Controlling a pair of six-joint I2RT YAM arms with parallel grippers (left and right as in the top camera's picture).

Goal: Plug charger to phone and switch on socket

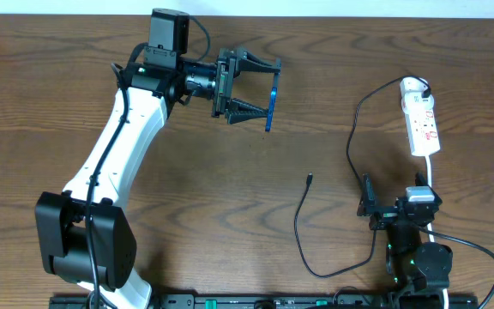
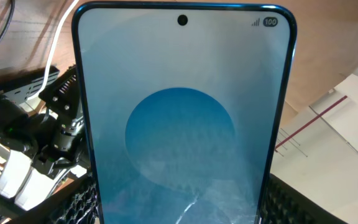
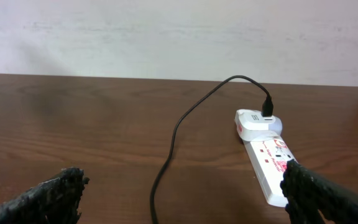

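Note:
The phone (image 1: 270,107) hangs above the table at the far middle, edge-on in the overhead view. My left gripper (image 1: 268,87) is shut on it, one finger on each long side. In the left wrist view its blue screen (image 2: 182,124) fills the frame, between the black fingers (image 2: 73,208). The charger is a thin black cable (image 1: 298,225) that runs from the socket's far end and loops over the table. Its free plug (image 1: 310,178) lies on the wood. The socket (image 1: 423,120), a white strip, lies at the far right. My right gripper (image 1: 397,204) stands open just short of it, holding nothing.
In the right wrist view the socket (image 3: 266,163) lies just ahead of the right finger (image 3: 328,199), and the black cable (image 3: 166,168) runs between the open fingers on the table. A thick white cord (image 1: 431,176) leads from the socket toward the right arm's base.

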